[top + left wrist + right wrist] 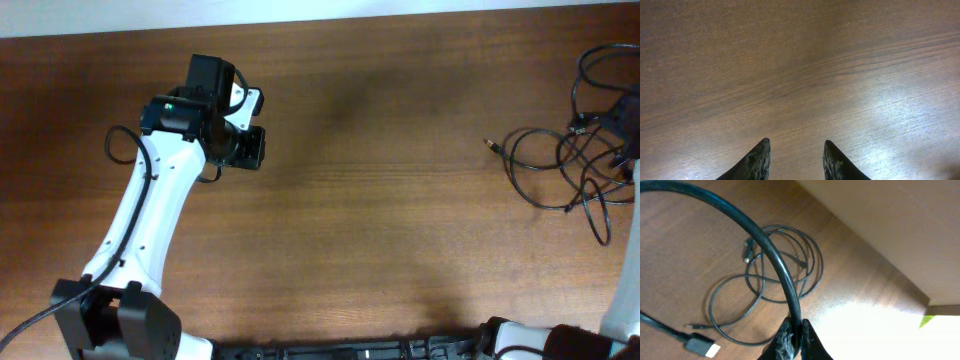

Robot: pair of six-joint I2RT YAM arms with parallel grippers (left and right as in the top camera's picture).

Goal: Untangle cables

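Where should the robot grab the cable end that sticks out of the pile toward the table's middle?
I'd pinch the thin cord just behind the small plug, coming straight down on the open-table side with the open left gripper. That end lies flat and alone, clear of the crossing loops of the cables.

Overhead, we look straight down on the whole surface (380, 200) from well above. Our left wrist view sits close over bare wood near ten o'clock, facing down and forward. Our right wrist view hangs high at three o'clock over the cables (572, 152), which it shares with overhead.
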